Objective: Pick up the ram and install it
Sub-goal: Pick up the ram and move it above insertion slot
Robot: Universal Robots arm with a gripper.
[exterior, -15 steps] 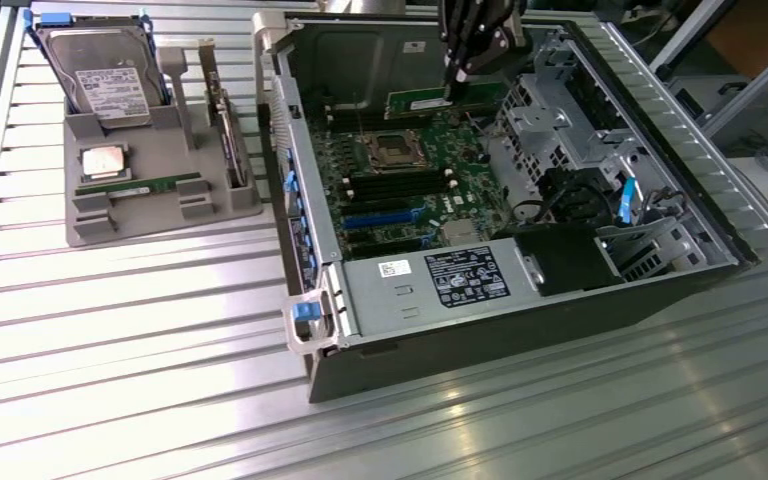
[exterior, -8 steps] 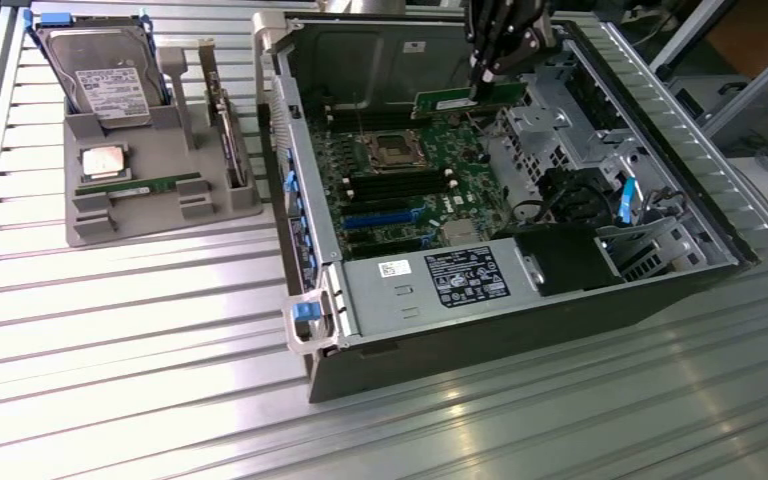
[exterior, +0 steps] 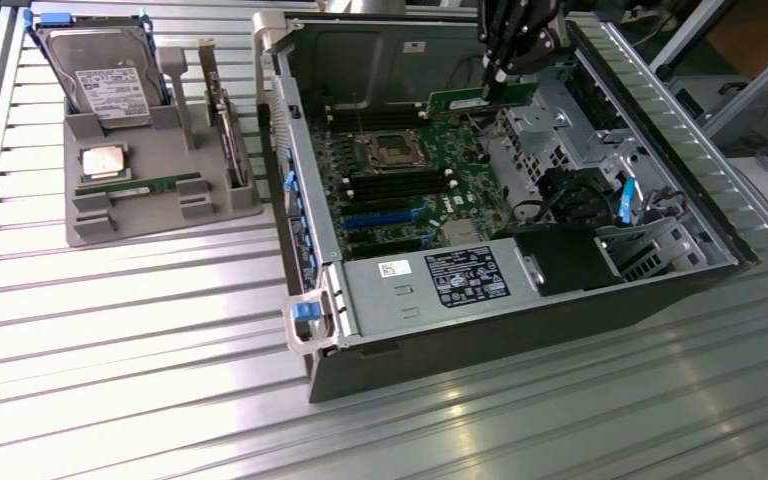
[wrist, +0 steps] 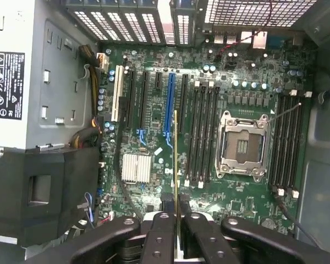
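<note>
In the exterior view, your pincer (exterior: 502,80) is clamped on the ram (exterior: 458,100). It holds the green stick with its long side level above the far end of the open computer case (exterior: 531,320). Under it lies the motherboard (exterior: 418,205), with the processor socket (exterior: 391,150) and the black memory slots (exterior: 387,186) a little nearer the camera. The stick appears clear of the board. A metal bracket (exterior: 551,125) stands close by the stick's end on the exterior view's right. The power supply (exterior: 438,280) fills the near end of the case. On the table (exterior: 117,330), to the exterior view's left of the case, a grey holder (exterior: 131,215) carries a hard drive (exterior: 104,75), a square processor chip (exterior: 104,160) and a second green stick (exterior: 137,187).

In the wrist view you see the ram (wrist: 176,159) edge-on, a thin line pinched between the black fingers (wrist: 158,239) of the pincer (wrist: 177,234). It hangs over the board between the blue expansion slot (wrist: 169,110) and the memory slots (wrist: 203,132) beside the processor socket (wrist: 242,146). A silver heatsink (wrist: 136,168) sits near the stick, and a cable bundle (wrist: 91,132) lies close to the power supply (wrist: 16,71).
</note>
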